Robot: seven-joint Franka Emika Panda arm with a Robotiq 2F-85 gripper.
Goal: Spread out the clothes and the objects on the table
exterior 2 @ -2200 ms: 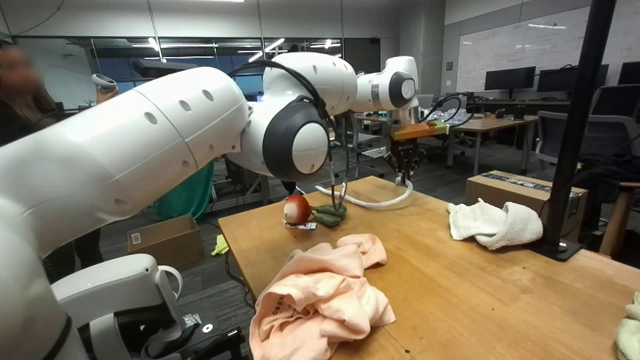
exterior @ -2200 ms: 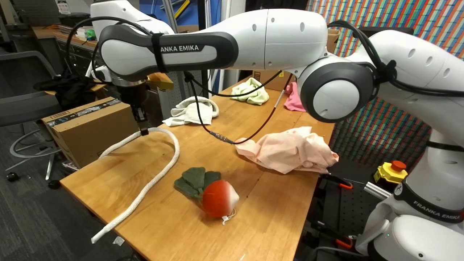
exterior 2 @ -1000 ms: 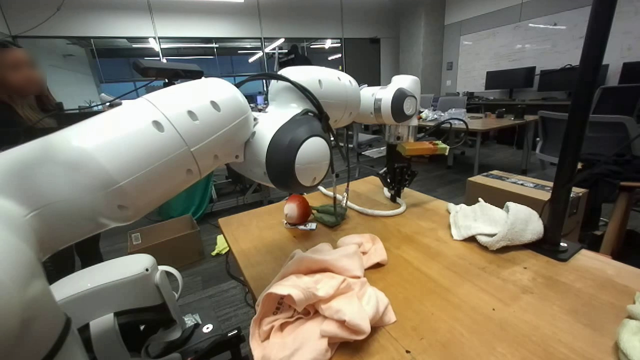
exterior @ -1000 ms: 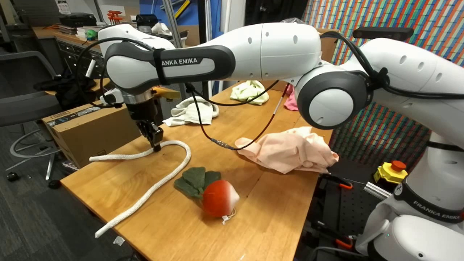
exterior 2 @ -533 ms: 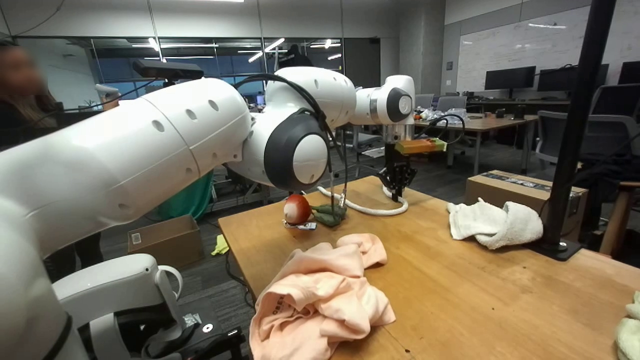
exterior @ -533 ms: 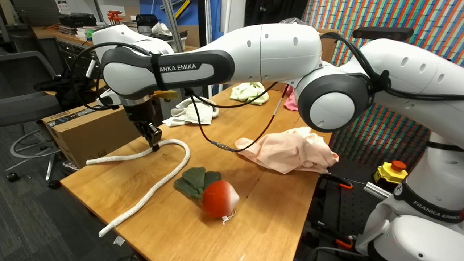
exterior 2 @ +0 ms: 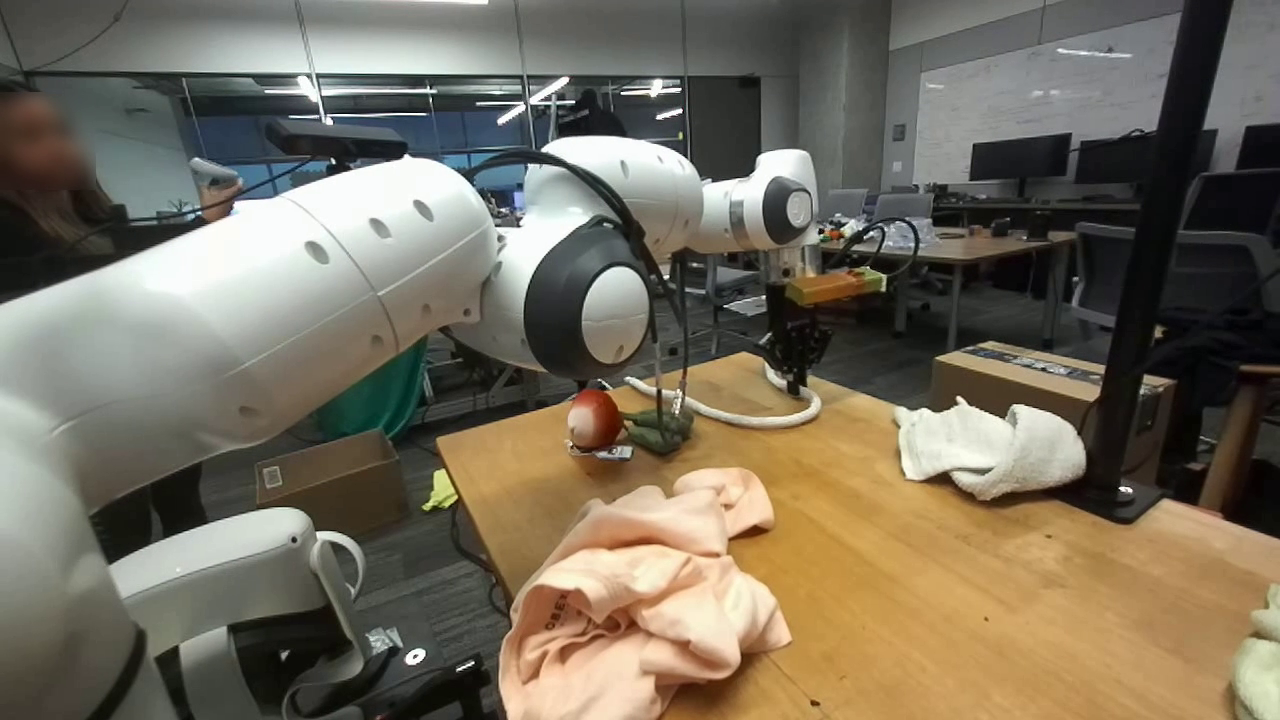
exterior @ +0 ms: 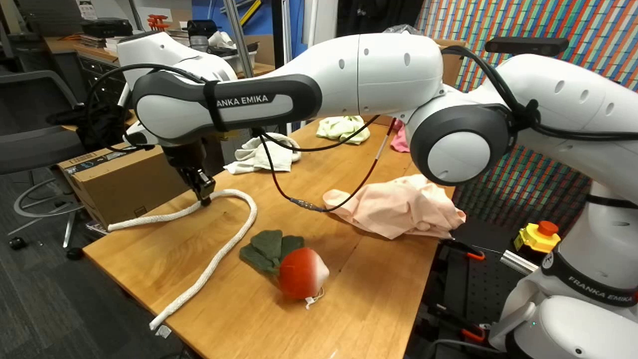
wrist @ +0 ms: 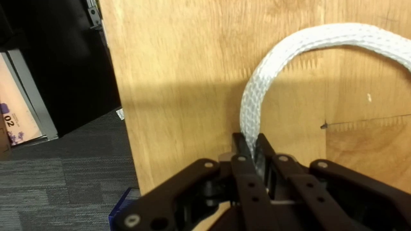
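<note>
Wrist view: black gripper (wrist: 249, 138) pinching thick white braided rope (wrist: 282, 53).
Stretch of light-brown wooden desk (wrist: 179, 128) between rope and edge.

The arm (exterior: 398, 70) is glossy white with a dark grey joint ring (exterior: 420, 149), black cables (exterior: 526, 113) and, at lower right, a black FRANKA EMIKA band (exterior: 598, 289); the black gripper (wrist: 249, 137) shows silver screws (wrist: 132, 220).
</note>
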